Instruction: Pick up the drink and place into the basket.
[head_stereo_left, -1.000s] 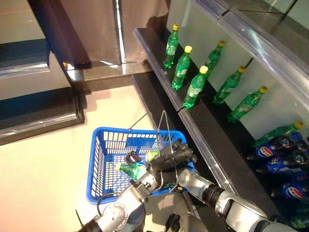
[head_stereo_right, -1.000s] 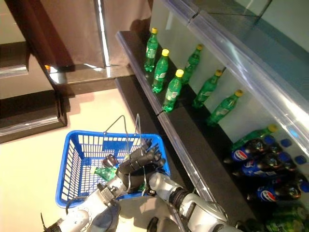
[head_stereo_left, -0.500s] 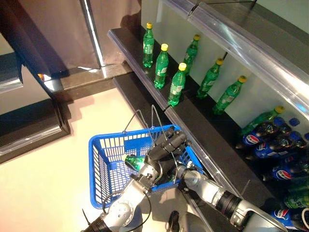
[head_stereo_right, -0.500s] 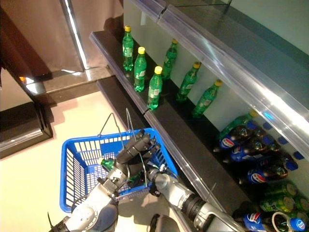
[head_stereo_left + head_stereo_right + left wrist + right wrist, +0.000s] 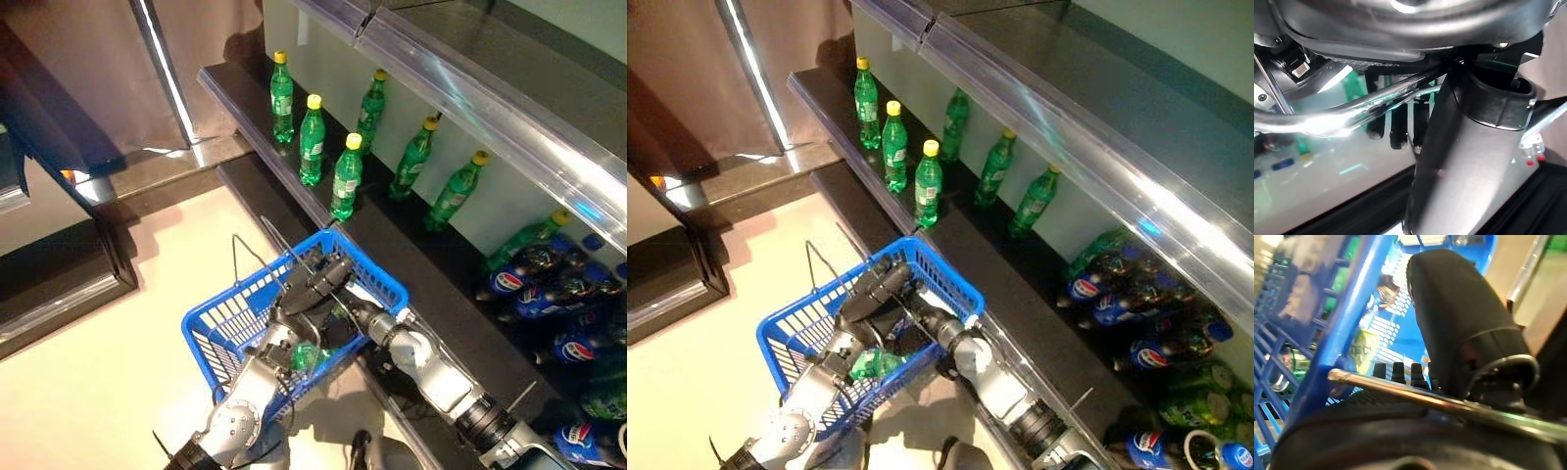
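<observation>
The blue basket (image 5: 378, 281) hangs tilted in front of me, close to the shelf. My left hand (image 5: 312, 281) is shut on its thin wire handles (image 5: 1352, 111). A green drink bottle (image 5: 877, 364) lies inside the basket against its near wall. My right hand (image 5: 340, 320) reaches over the rim into the basket, just above the bottle and next to my left hand. Its fingers (image 5: 1400, 372) look straight and hold nothing. The basket's blue rim (image 5: 1359, 293) runs close by the right hand's thumb (image 5: 1459, 318).
A black shelf (image 5: 257, 116) runs along the right with green bottles with yellow caps (image 5: 345, 176) standing on it. Dark cola bottles (image 5: 529, 279) lie lower at the right. A dark cabinet (image 5: 59, 284) stands at the left on the cream floor (image 5: 98, 382).
The whole view has shifted. The basket has moved sideways and tilted toward the shelf, and the green bottle has slid to its near wall. My right hand has stayed inside the rim.
</observation>
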Robot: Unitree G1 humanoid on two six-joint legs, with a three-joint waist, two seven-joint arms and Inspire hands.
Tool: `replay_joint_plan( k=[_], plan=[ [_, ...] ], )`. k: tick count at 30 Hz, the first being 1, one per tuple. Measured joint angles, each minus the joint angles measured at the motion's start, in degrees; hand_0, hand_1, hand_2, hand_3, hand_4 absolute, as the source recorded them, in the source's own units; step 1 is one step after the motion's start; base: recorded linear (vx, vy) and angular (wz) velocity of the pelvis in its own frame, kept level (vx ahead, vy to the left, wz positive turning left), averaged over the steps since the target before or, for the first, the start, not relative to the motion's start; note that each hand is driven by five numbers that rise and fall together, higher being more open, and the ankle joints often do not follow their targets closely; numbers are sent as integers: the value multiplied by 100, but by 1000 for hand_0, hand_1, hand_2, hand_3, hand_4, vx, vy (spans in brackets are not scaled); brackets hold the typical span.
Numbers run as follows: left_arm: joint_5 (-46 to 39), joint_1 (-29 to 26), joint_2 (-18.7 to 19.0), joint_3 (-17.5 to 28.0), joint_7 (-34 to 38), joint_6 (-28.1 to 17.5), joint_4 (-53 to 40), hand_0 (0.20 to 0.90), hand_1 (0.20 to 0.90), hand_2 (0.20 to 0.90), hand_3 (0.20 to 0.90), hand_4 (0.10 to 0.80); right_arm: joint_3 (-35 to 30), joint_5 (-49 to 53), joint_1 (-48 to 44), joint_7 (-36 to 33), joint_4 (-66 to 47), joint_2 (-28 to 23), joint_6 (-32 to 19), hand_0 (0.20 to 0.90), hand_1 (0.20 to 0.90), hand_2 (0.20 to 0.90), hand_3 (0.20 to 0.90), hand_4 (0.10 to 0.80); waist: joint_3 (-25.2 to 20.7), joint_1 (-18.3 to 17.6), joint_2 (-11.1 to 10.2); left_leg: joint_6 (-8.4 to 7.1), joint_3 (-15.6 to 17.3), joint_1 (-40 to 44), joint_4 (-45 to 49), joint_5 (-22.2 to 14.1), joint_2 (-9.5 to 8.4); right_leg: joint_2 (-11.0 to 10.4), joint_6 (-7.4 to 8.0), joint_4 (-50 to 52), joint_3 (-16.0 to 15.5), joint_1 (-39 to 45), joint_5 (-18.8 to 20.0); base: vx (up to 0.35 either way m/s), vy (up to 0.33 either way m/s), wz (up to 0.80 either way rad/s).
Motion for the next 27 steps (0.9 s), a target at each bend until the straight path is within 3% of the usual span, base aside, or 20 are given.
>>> replay_joint_plan(
  k=[6, 11, 16, 27],
  plan=[
    [4, 43, -68, 56, -15, 18, -7, 300, 300, 300, 200, 100, -159, 141, 234, -166, -40, 185, -176, 900, 900, 900, 900, 800, -6, -10, 22, 24, 3, 174, -178, 16, -35, -6, 40, -197, 3, 176, 50, -40, 37, -1],
    [-17, 603, -139, 393, -891, 562, -61, 300, 300, 300, 200, 100, -368, -44, 788, -247, -326, 194, -487, 900, 900, 900, 900, 800, -83, 2, 170, 59, -5, 154, -286, 41, -77, -16, 71, -344, -10, 194, 101, -43, 49, 2],
    [-42, 830, -121, 612, -1098, 950, -67, 300, 300, 300, 200, 100, -495, 15, 889, -414, -349, 194, -609, 900, 900, 900, 900, 800, -113, 16, 244, 60, -29, 156, -305, 41, -81, -13, 76, -391, -37, 222, 103, -7, 26, 2],
    [-423, 987, 111, 857, -1386, 1198, -65, 300, 300, 300, 200, 100, -884, 143, 945, -1230, -409, 57, -666, 900, 900, 900, 900, 800, -113, -4, 263, 60, -106, 142, -321, 42, -93, -21, 78, -464, -141, 285, 104, -5, 32, 4]
  ],
)
